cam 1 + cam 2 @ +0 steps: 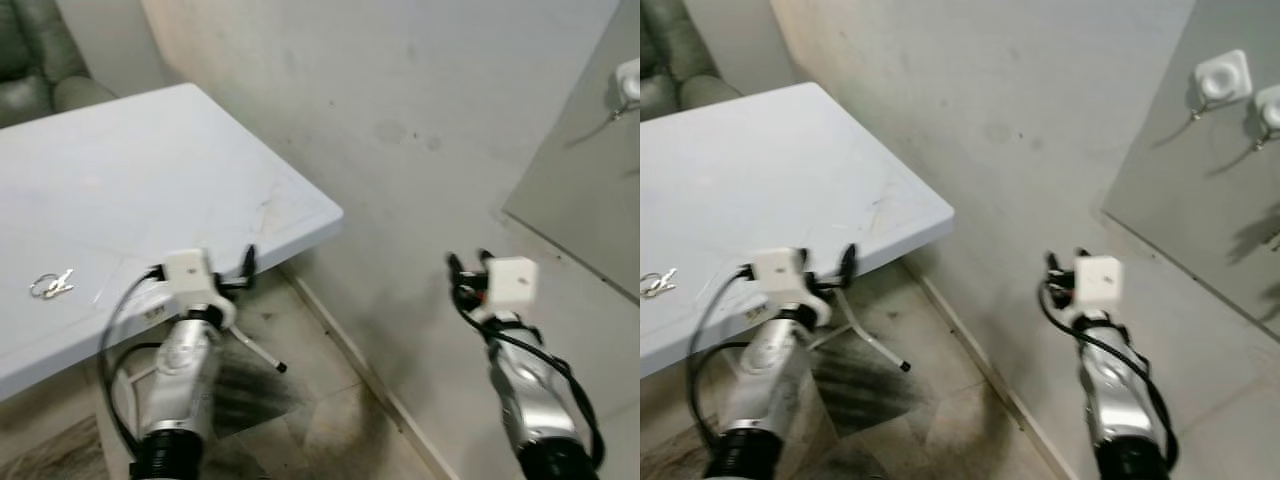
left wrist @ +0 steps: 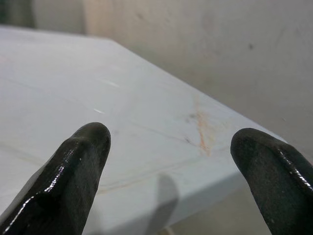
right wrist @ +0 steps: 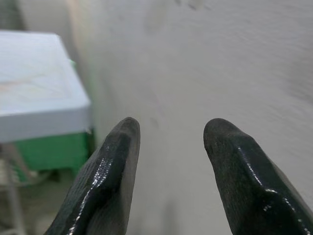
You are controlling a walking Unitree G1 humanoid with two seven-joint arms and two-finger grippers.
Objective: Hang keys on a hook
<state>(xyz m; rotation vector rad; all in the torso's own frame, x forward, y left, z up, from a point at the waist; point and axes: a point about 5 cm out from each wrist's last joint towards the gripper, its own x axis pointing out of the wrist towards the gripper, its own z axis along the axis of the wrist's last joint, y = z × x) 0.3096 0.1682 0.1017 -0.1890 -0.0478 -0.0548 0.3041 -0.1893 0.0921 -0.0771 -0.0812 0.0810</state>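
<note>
I am looking down at the keys point(image 1: 50, 285), which are lying flat on the white desk point(image 1: 150, 170) near its front edge, far out to my left. The hooks point(image 1: 1222, 78) are sitting high on the grey panel at my right, well apart from the keys, and nothing is hanging from them as far as I can see. So the keys are lying on the desk, not on a hook.

My left tool point(image 1: 244, 268) is hovering at the desk's front edge, to the right of the keys, with its fingers point(image 2: 73, 171) spread wide and nothing between them. My right tool point(image 1: 468, 266) is hanging in front of the wall, likewise spread apart and empty.

Judging from this, I am needing to pick up the keys, and the left tool is the nearer one. To do that well, I am thinking of swinging it further left over the desk and lowering the fingertips to straddle the ring, not the loose blades, since thin flat metal on a smooth top is likely to slide away. A steep, gentle approach should be keeping the tips from scraping the surface.
</note>
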